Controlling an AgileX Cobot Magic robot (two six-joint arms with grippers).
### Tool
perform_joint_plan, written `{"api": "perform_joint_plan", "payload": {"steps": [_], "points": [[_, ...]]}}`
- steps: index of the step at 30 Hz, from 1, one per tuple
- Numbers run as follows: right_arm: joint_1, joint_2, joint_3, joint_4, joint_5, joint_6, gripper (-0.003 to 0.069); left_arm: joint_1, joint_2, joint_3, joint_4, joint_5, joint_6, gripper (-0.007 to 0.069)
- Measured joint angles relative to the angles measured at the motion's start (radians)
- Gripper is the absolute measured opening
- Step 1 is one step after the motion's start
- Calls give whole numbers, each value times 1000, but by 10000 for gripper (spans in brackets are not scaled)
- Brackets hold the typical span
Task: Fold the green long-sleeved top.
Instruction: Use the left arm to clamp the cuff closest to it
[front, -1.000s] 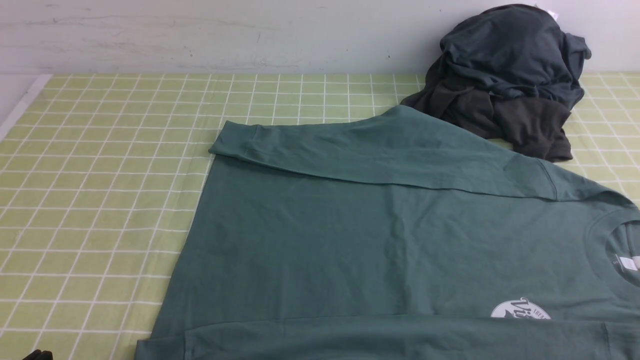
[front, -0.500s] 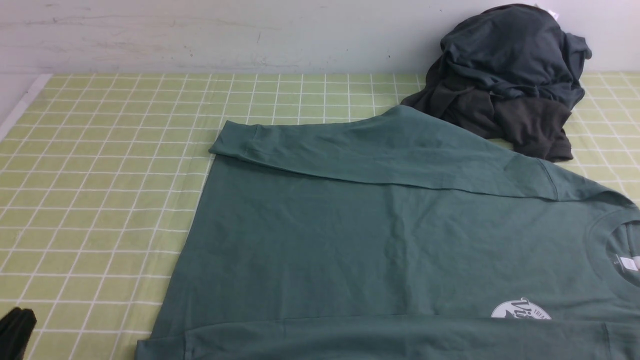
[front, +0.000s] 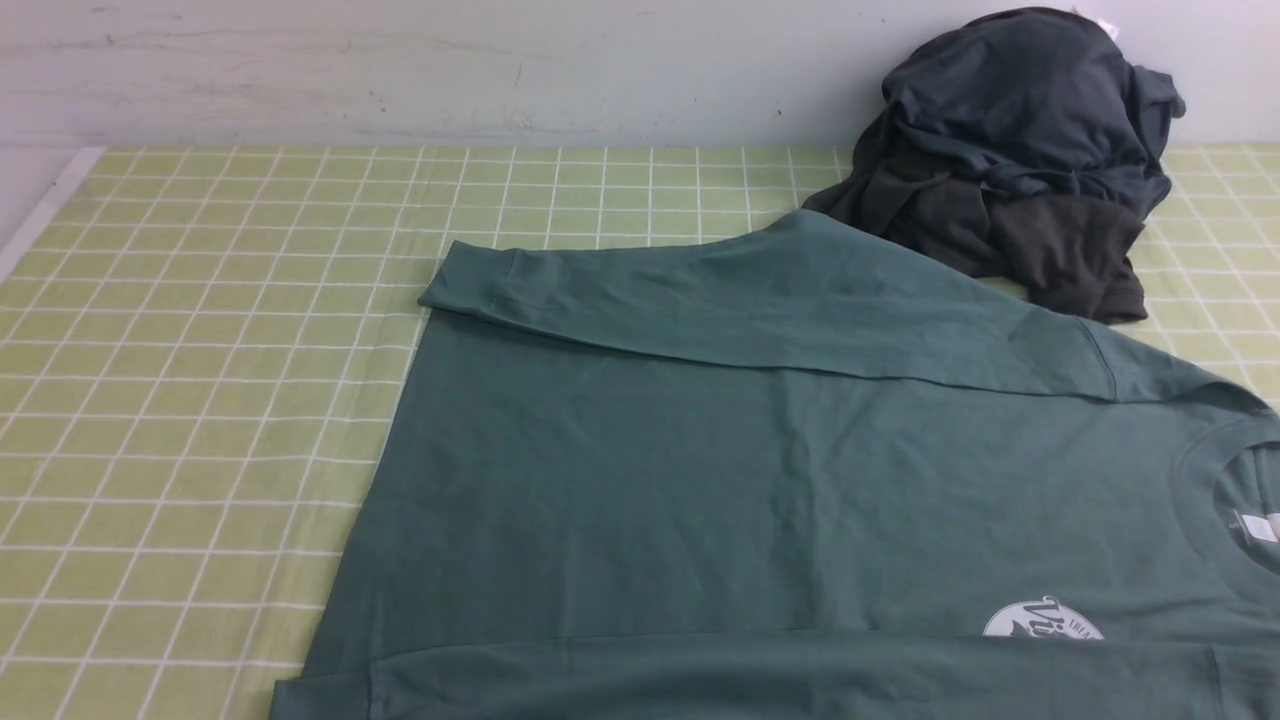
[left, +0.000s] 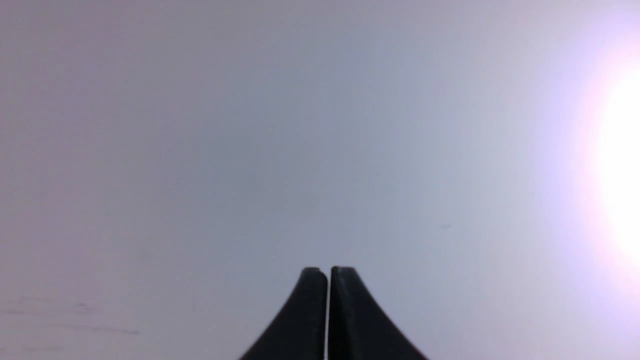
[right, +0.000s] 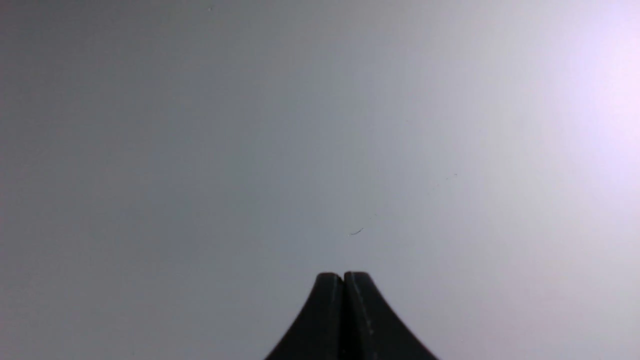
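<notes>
Green long-sleeved top (front: 760, 480): flat on checked cloth (front: 200, 350), unmoved, touched by neither gripper's fingers. Left gripper (left: 328, 272): closed, empty; withdrawn from front view since earlier. Right gripper (right: 343, 277): closed, empty.

Green long-sleeved top (front: 760, 480), flat, sleeve folded

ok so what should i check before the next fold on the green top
1. Left gripper free: ok, shut on nothing.
2. Right gripper free: ok, shut on nothing.
3. Green long-sleeved top flat on the checked cloth: ok.
4. Far sleeve folded across the body: ok.
5. Dark garments clear of the top: cannot tell, they sit at its far edge.
6. Near side of top in view: not ok, cut off.
</notes>
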Motion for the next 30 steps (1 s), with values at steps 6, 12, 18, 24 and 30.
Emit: {"api": "perform_joint_plan", "payload": {"steps": [6,12,18,24,30], "points": [[0,180,-261,-73,305,7,-14,0,267,-373,-5,391,90,-3],[3,533,-444,-61,685,21,-14,0,621,-536,-74,779,132,-3],[105,852,-548,120,1104,-146,-14,0,952,-544,-271,1166,195,-3],[241,1054,-561,307,1159,-439,-14,0,1202,-546,-311,1205,264,50],[293,1105,-565,402,1084,-570,-14,0,1336,-549,-311,1132,265,201]]}}
